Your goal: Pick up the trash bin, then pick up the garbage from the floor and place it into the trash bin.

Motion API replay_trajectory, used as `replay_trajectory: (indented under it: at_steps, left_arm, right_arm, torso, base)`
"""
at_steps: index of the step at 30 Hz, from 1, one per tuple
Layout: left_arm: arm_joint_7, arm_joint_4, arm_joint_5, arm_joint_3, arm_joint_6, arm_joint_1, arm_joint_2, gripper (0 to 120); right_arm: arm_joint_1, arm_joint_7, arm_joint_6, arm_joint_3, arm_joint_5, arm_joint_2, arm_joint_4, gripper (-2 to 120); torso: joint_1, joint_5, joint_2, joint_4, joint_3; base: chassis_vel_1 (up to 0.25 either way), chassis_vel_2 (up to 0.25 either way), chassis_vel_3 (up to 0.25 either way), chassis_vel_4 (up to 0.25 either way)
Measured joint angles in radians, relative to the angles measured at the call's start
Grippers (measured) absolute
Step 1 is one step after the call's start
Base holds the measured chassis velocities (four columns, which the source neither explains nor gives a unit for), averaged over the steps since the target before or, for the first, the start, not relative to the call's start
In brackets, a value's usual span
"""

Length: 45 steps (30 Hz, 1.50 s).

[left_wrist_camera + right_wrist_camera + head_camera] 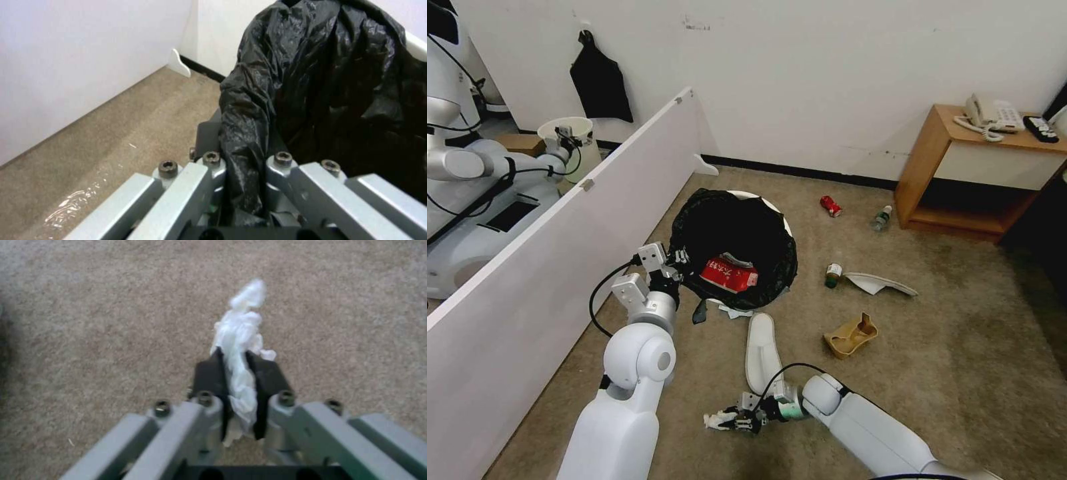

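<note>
In the head view the trash bin (735, 248) is seen tilted on the carpet in the middle of the floor, gripped at its near-left rim by the left gripper (675, 261), while the right gripper (728, 421) is held low near the robot with a crumpled tissue (715, 420) pinched in it, and a white slipper (760, 352) is left just beyond. In the left wrist view the jaws are seen clamped on the bag-draped rim (242, 146), a slippery film over stiff plastic that is judged best held deep. In the right wrist view the tissue (240, 340) is seen squeezed between the closed pads (209, 376); it is judged feather-light, soft and easily held anywhere.
</note>
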Motion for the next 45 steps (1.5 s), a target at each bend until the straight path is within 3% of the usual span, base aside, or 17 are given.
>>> replay_trajectory:
  at_steps: [2, 19, 29, 45]
  left_arm:
    - [0.000, 0.002, 0.000, 0.000, 0.000, -0.001, 0.000, 4]
    - [-0.001, -0.001, -0.004, -0.007, -0.002, 0.005, 0.012, 4]
    - [-0.003, -0.007, -0.006, -0.005, 0.001, 0.006, 0.012, 4]
    - [-0.006, -0.020, -0.007, -0.005, 0.006, 0.016, 0.018, 4]
  right_arm:
    - [0.002, -0.001, 0.001, 0.003, 0.002, 0.001, -0.003, 0]
    - [-0.014, 0.002, 0.013, 0.073, 0.010, -0.026, -0.006, 0]
    - [-0.069, 0.012, -0.003, 0.171, 0.051, -0.197, 0.127, 0]
    - [-0.144, 0.017, -0.036, 0.347, 0.133, -0.302, 0.332, 0]
  torso:
    - [0.000, 0.0000, 0.000, 0.0000, 0.000]
    - [0.000, 0.0001, 0.000, 0.0001, 0.000]
    - [0.000, 0.0003, 0.000, -0.0001, 0.000]
    - [0.000, 0.0000, 0.000, 0.0001, 0.000]
  base:
    - [0.000, 0.000, 0.000, 0.000]
    - [0.000, 0.000, 0.000, 0.000]
    - [0.000, 0.000, 0.000, 0.000]
    - [0.000, 0.000, 0.000, 0.000]
